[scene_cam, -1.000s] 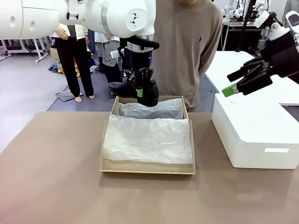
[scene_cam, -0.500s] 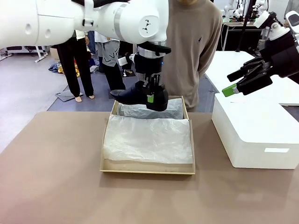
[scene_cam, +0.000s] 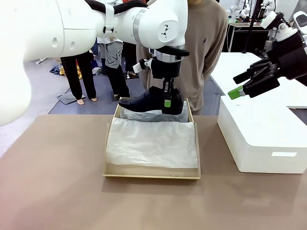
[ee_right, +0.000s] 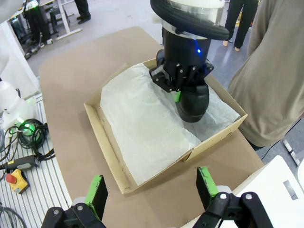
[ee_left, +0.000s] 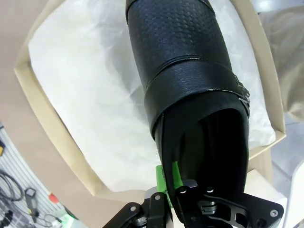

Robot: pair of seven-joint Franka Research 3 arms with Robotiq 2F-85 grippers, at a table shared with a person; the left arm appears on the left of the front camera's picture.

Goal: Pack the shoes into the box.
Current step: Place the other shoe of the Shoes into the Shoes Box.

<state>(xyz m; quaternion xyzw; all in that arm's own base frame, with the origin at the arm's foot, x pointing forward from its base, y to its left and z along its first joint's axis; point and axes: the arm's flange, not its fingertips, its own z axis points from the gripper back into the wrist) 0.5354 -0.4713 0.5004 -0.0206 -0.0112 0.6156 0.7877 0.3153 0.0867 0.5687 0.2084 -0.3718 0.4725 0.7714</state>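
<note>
— Holding what, that left gripper?
— One black shoe; its jaws are clamped on the heel end; the shoe hangs over the far edge of the box, toe toward the table's left edge.
— And the box?
— It sits mid-table; white paper lies inside.
— The right gripper?
— Up over the white box; jaws wide apart.

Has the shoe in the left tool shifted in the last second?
Yes. The shoe has moved right and slightly lower, along the far end of the box.
</note>
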